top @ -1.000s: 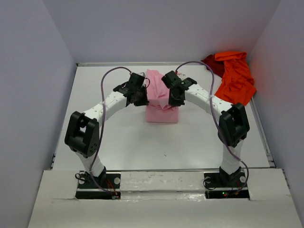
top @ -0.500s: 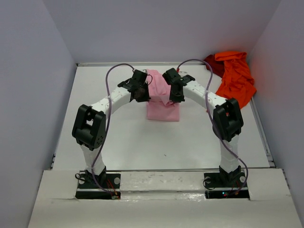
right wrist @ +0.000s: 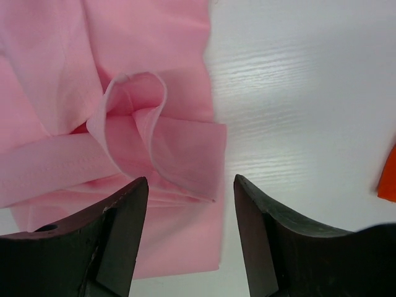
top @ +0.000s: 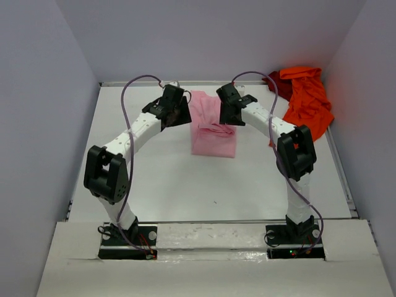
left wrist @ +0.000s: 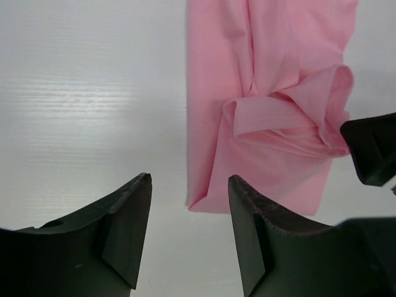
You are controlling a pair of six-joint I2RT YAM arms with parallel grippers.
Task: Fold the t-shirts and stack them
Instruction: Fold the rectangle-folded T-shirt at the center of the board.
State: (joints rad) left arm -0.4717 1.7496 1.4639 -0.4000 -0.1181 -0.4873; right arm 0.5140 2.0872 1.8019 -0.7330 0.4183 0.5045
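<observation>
A pink t-shirt (top: pixel 213 131) lies folded into a long strip in the middle of the white table (top: pixel 154 173), with a loose, bunched fold across it (left wrist: pixel 291 117) (right wrist: pixel 154 136). My left gripper (top: pixel 178 115) (left wrist: pixel 189 207) hovers open over the shirt's left edge, with only table and the shirt's corner between its fingers. At the shirt's right edge my right gripper (top: pixel 226 115) (right wrist: pixel 190 185) is also open, above the bunched fold and holding nothing. An orange t-shirt (top: pixel 307 102) sits crumpled at the back right.
A dark red garment (top: pixel 277 81) peeks out beside the orange one in the back right corner. Grey walls enclose the table on three sides. A sliver of orange cloth (right wrist: pixel 388 179) shows at the right edge of the right wrist view.
Both grippers were shut on the pink shirt's edges and have opened and let go. They have drawn back a little toward the far side, and the folded-over cloth has dropped onto the shirt.
</observation>
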